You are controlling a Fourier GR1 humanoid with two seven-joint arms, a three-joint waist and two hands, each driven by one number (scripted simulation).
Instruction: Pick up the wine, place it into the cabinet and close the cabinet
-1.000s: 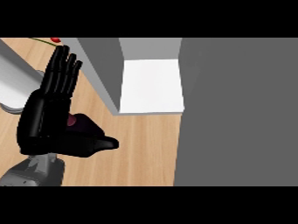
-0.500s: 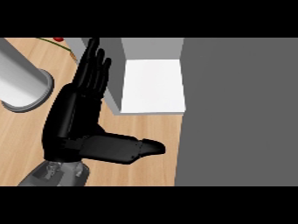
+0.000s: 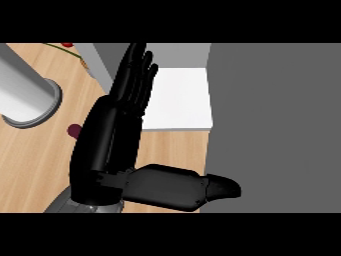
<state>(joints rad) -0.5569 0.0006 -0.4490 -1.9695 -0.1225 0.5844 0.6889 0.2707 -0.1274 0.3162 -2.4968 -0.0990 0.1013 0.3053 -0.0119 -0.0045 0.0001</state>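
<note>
Pale wooden counter (image 3: 25,165) fills the lower left of the frame. Up from its lower edge comes the left hand (image 3: 106,145), flat and wide, holding nothing. Its fingers (image 3: 134,80) are straight and together, pointing to the top of the frame, and its thumb (image 3: 202,187) sticks out to the right.

Just at the hand's left edge, mid-frame, a small dark red patch shows, most likely the wine (image 3: 73,131). The hand hides nearly all of it, so neither its long axis nor any contact can be told. It lies on the side away from the thumb.

Farther off, at upper left, stands a grey cylinder (image 3: 18,95). Beyond the fingertips the cabinet (image 3: 179,97) shows a white inside, and a broad grey panel (image 3: 284,125) fills the right of the frame. The right hand is out of sight.
</note>
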